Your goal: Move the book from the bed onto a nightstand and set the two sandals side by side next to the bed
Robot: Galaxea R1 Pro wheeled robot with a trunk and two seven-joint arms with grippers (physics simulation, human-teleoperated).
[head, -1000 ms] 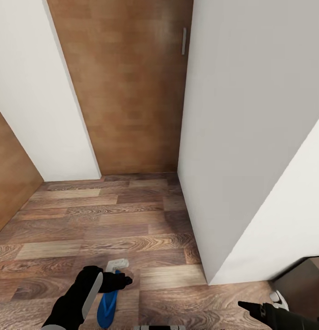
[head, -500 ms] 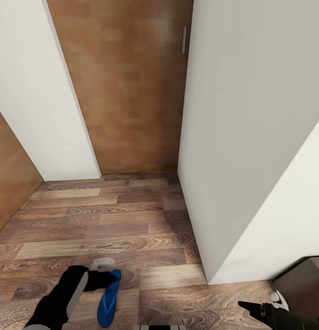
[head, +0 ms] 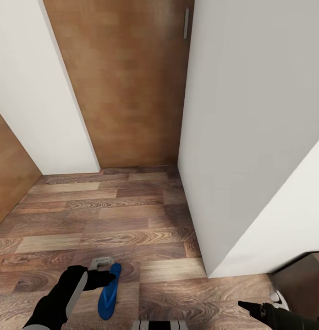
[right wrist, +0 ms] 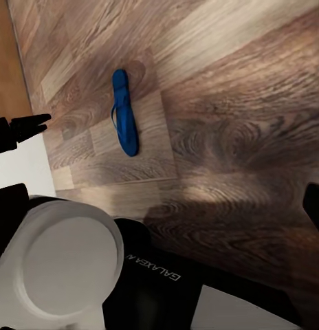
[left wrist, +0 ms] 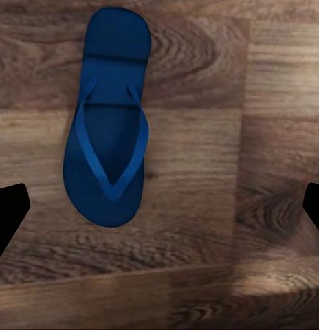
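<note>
As you look down from the head camera, one flat bright blue sandal (head: 108,291) lies on the brown wood-plank floor (head: 109,215), near the robot and left of centre. Its long axis runs near-to-far, leaning a little right at the far end. Your left gripper (head: 101,270) sits at the sandal's far-left end, just beside it; whether a finger touches it I can't tell. The right gripper (head: 245,306) shows low at the right, apart from everything; from here I can't tell how its fingers stand. Ahead are a tan wooden door (head: 127,82) and plain white walls (head: 251,128).

In the left wrist view the sandal (left wrist: 108,117) lies flat, sole down, its strap blue here, not white. The two black fingertips (left wrist: 8,213) stand spread wide at opposite edges with the sandal's wide end and floor between them, gripping nothing. The sandal is off toward one fingertip, not centred.

In the right wrist view the same sandal (right wrist: 124,113) is a thin blue strip well away on the planks, with the robot's white and black base (right wrist: 70,268) close up. Jaw state still can't be read.

Progress: early, I'd judge. One sandal lies loose on the floor, ungrasped. The second sandal, the book move and the side-by-side placing by the bed are left for you.
</note>
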